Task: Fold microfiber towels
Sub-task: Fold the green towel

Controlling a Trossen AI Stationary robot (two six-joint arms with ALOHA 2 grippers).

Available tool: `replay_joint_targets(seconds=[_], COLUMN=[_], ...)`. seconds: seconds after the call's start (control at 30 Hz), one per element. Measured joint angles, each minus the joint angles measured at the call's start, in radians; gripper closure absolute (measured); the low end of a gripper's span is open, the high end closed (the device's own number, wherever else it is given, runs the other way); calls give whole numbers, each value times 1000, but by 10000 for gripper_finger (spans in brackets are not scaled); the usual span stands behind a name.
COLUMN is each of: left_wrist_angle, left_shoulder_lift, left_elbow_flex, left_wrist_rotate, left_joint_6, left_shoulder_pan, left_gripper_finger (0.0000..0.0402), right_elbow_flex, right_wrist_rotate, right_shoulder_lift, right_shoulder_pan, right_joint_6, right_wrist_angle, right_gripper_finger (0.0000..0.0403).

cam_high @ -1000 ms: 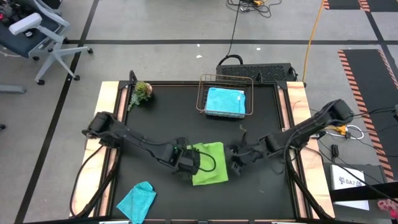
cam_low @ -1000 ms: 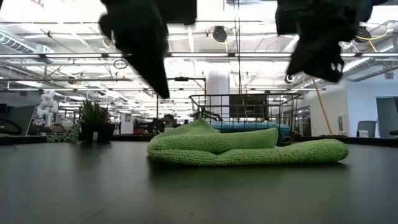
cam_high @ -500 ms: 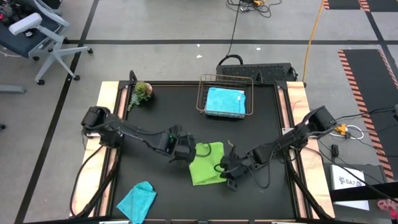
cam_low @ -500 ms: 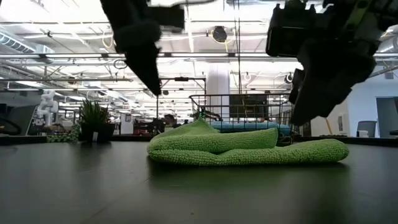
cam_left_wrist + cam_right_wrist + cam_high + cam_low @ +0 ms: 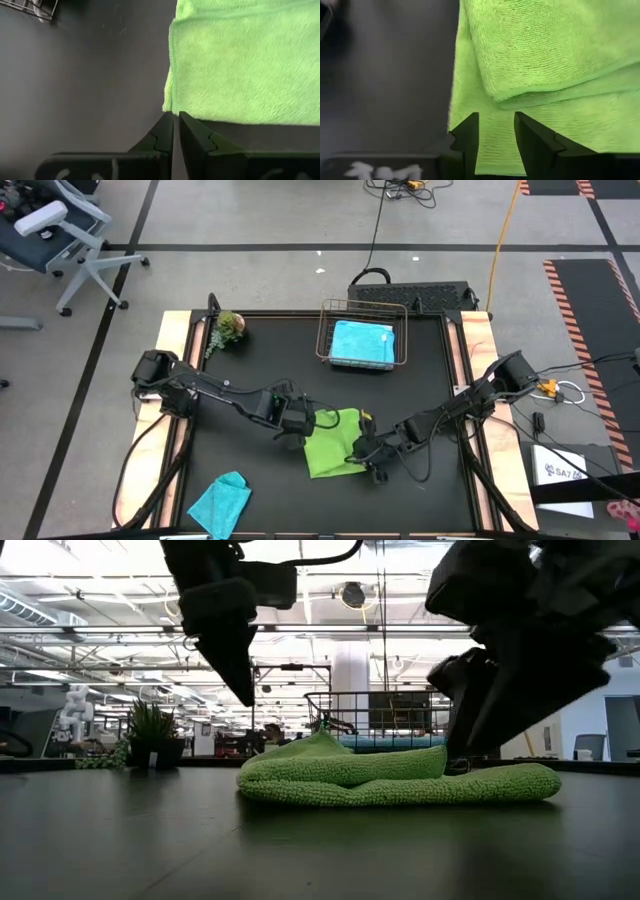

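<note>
The teal towel (image 5: 220,502) lies nearest, well short of the folded lime green towel (image 5: 333,443) at mid-table. At that towel's right edge the right gripper (image 5: 366,461) stands spread over it; at its left corner the left gripper (image 5: 303,427) is pressed together, empty. Beyond, the wire basket (image 5: 324,340) holds the sky blue towel (image 5: 362,343).

Lime towel (image 5: 334,443) mid-table, L gripper (image 5: 303,425) & R gripper (image 5: 366,460) flanking

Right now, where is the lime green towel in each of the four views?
High: lime green towel centre of the table, between both grippers.
Low: middle, on the table.
Left wrist: upper right.
Right wrist: right.
Shared landmark: wire basket, behind the towel in the low view.
</note>
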State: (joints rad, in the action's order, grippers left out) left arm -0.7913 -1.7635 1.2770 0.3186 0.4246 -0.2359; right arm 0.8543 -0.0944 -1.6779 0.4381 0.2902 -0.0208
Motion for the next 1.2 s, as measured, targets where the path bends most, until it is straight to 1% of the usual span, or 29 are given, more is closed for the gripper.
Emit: replay_joint_targets(seconds=[0.2,0.5,0.63,0.8,0.93,1.1,1.2], left_wrist_angle=[30,35,38,38,40,41,41], left_shoulder_lift=[0,0,0,0,0,0,0], left_elbow_flex=[0,0,1,1,1,1,1], left_wrist_rotate=[-4,-1,3,15,23,23,23], left_joint_6=[50,141,202,263,293,319,326], left_shoulder_pan=[0,0,0,-1,-4,-6,-8], left_gripper_finger=[369,369,369,369,369,369,369], right_elbow_flex=[0,0,0,1,1,1,1], right_wrist_rotate=[-93,-87,-83,-7,-6,-5,-5], right_shoulder_lift=[0,0,0,-5,-6,-6,-6], right_shoulder_pan=[0,0,0,0,2,-4,-14], right_joint_6=[-270,-527,-599,-640,-707,-781,-802], right_wrist_angle=[3,6,-6,-21,-32,-97,-95], right_gripper_finger=[282,282,282,282,282,282,282])
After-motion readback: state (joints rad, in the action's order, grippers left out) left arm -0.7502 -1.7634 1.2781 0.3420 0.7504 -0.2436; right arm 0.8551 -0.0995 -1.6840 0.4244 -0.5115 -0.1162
